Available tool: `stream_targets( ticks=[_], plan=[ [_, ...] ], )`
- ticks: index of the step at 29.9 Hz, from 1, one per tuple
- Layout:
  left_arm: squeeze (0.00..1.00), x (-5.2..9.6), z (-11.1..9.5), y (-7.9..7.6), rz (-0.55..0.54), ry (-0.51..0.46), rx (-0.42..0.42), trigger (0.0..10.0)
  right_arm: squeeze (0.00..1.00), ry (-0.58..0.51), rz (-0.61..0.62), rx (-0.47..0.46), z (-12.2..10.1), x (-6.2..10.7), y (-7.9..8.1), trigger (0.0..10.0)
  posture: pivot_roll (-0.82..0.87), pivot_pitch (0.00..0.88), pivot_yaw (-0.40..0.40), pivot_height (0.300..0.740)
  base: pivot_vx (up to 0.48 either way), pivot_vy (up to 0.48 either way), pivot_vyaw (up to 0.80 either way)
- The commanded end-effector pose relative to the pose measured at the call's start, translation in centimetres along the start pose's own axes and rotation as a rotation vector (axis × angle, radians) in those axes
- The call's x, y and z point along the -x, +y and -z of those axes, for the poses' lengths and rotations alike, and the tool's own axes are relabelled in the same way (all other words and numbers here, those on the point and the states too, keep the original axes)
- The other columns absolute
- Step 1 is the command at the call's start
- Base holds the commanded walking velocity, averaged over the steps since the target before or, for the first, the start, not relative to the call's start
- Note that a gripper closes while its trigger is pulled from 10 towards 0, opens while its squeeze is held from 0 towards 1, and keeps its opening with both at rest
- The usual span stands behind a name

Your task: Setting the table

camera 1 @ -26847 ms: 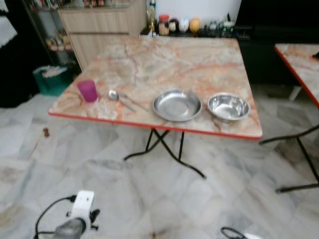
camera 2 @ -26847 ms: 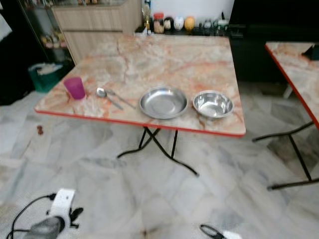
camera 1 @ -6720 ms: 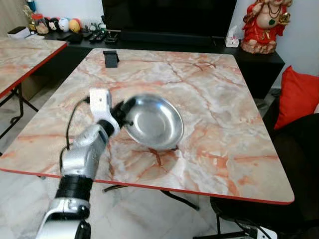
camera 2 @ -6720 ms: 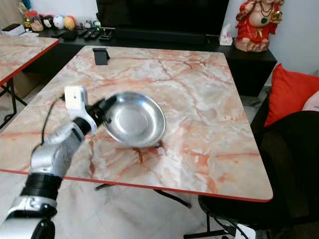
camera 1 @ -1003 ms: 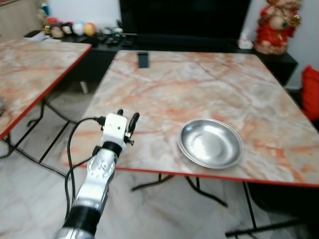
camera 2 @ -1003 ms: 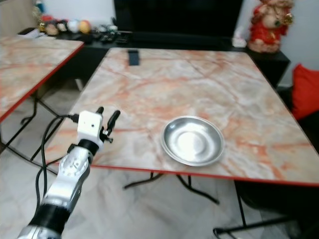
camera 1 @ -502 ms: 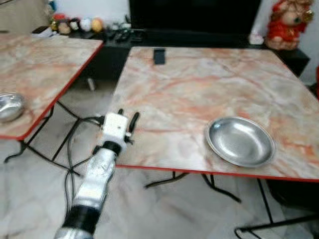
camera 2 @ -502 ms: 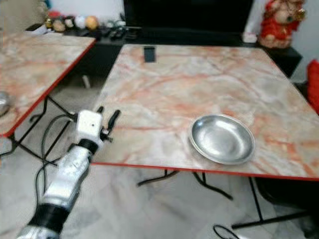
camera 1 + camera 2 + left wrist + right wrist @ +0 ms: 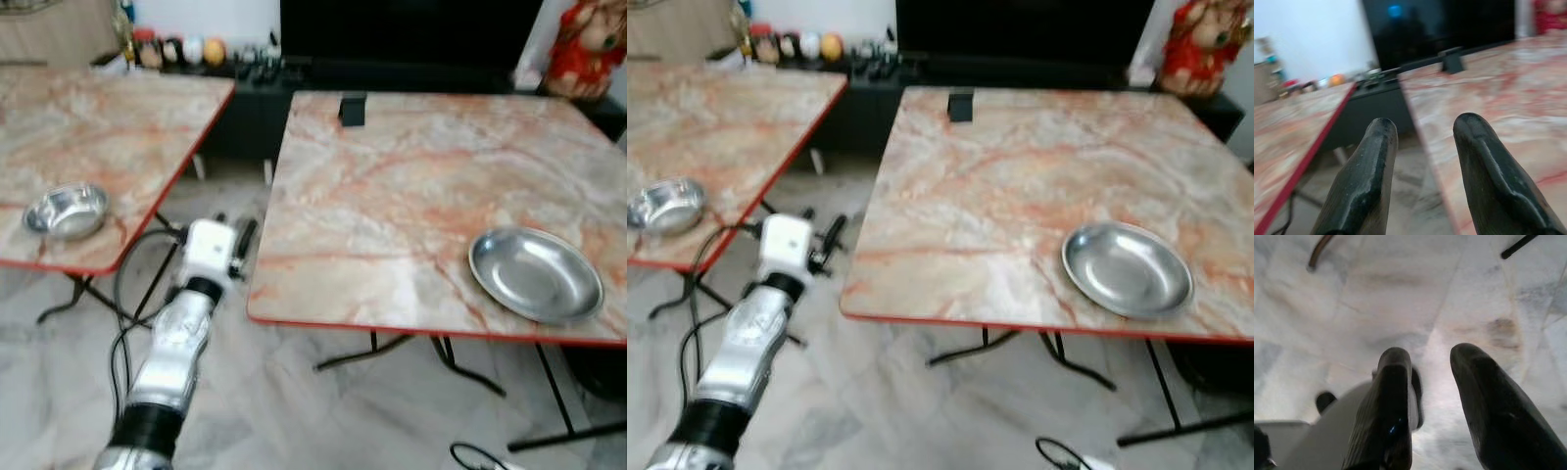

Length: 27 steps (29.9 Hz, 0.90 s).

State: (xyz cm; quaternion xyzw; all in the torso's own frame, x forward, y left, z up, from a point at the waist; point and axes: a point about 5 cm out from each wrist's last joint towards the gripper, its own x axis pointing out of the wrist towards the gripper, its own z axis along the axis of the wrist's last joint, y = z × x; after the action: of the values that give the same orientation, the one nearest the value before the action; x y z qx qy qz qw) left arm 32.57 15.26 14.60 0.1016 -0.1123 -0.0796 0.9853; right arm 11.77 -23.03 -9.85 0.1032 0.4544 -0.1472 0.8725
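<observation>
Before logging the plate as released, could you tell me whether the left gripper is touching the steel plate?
Apart. In the left eye view the left gripper hangs off the table's left edge, while the steel plate lies far across it.

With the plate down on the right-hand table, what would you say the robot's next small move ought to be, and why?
Probably turn and step toward the left table to fetch the steel bowl. The plate lies flat on the right table, and the left gripper is open and empty in the gap between the tables, so it is free to pick up.
</observation>
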Motion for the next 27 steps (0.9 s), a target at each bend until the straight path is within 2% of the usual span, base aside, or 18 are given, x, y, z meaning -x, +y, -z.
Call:
stream_targets(
  ticks=[1,27],
  plan=[
    [0.0,-0.34,-0.29,-1.3,0.042,-0.004,0.019,10.0,0.0,0.027,0.026,-0.007,0.82,0.33,-0.83,10.0,0.04,0.0,0.003,0.715,0.0,0.345,-0.78],
    [0.0,-0.34,-0.25,-1.56,0.033,-0.003,0.028,10.0,0.0,-0.006,0.043,0.011,0.38,0.34,-1.15,10.0,0.05,0.0,-0.012,0.715,0.0,0.344,0.0]
  ],
)
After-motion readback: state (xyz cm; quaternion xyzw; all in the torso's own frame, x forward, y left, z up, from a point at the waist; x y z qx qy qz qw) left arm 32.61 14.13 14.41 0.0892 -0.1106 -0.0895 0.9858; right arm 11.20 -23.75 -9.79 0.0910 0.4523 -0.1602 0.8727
